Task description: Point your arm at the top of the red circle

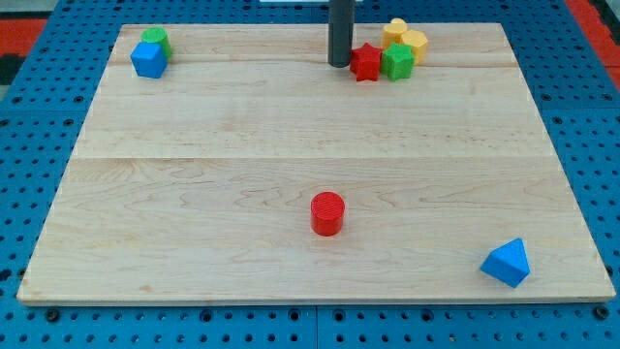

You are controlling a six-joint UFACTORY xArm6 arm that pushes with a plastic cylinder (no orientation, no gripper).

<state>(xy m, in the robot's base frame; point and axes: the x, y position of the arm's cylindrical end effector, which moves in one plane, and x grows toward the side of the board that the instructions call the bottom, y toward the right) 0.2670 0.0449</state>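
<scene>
The red circle [327,212] is a short red cylinder standing on the wooden board, a little below the middle and slightly right of centre. My tip [339,64] is the lower end of the dark rod, near the view's top centre. It sits far above the red circle in the view and just to the left of a red star block [366,63], close to it; I cannot tell if they touch.
A green block [397,61] and two yellow blocks [405,39] cluster right of the red star. A green block [154,40] and a blue block [148,60] sit at the top left. A blue triangular block [507,263] lies at the bottom right. The wooden board [194,194] rests on a blue pegboard.
</scene>
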